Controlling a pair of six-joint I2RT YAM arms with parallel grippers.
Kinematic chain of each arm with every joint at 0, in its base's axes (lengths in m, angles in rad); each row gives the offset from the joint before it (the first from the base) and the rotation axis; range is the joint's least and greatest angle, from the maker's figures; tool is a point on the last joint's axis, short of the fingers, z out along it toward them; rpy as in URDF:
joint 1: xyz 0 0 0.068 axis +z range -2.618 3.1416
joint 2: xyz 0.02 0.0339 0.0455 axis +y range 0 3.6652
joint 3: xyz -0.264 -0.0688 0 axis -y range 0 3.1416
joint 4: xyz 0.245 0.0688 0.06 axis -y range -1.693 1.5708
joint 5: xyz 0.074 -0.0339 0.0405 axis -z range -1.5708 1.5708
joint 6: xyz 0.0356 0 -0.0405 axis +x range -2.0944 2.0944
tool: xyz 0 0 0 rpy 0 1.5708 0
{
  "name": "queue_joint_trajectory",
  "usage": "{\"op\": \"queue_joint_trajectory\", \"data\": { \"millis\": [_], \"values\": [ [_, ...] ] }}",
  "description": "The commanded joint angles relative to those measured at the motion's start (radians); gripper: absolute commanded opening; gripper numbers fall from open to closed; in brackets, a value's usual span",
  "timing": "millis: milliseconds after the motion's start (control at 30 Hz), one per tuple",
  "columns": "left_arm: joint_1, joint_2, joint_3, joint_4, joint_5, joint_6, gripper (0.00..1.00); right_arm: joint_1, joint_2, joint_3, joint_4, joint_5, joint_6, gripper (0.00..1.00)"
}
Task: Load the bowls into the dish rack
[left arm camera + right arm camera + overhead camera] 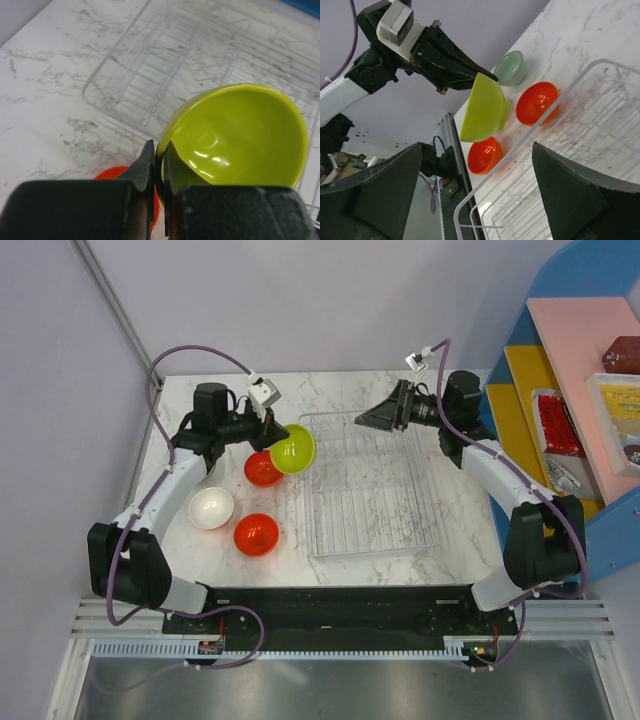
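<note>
My left gripper (272,431) is shut on the rim of a lime-green bowl (293,448), holding it tilted in the air over the left edge of the clear dish rack (400,502). In the left wrist view the fingers pinch the lime-green bowl (235,135) at its near rim, with the dish rack (150,75) beyond. On the table left of the rack sit a red-orange bowl (262,469), a pale bowl (211,508) and another red-orange bowl (256,533). My right gripper (375,418) hangs open over the rack's far edge, empty.
The right wrist view shows the lime-green bowl (485,110), a pale mint bowl (510,67), two red-orange bowls (536,102) (485,155) and the rack's ribs (600,120). A blue and pink shelf (570,390) stands at the right. The wall runs behind the table.
</note>
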Motion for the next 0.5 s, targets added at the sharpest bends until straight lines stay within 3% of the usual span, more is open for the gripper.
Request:
{"op": "queue_joint_trajectory", "data": {
  "millis": [0, 167, 467],
  "values": [
    [-0.042, 0.002, 0.075, 0.013, 0.198, -0.038, 0.02, 0.063, 0.051, -0.013, 0.218, -0.078, 0.153, 0.98],
    [-0.083, 0.011, 0.107, 0.014, 0.211, -0.027, 0.02, 0.114, 0.105, 0.029, 0.007, -0.046, -0.026, 0.98],
    [-0.149, 0.028, 0.113, 0.080, 0.088, -0.041, 0.02, 0.155, 0.159, 0.019, 0.051, -0.072, 0.019, 0.98]
  ]
}}
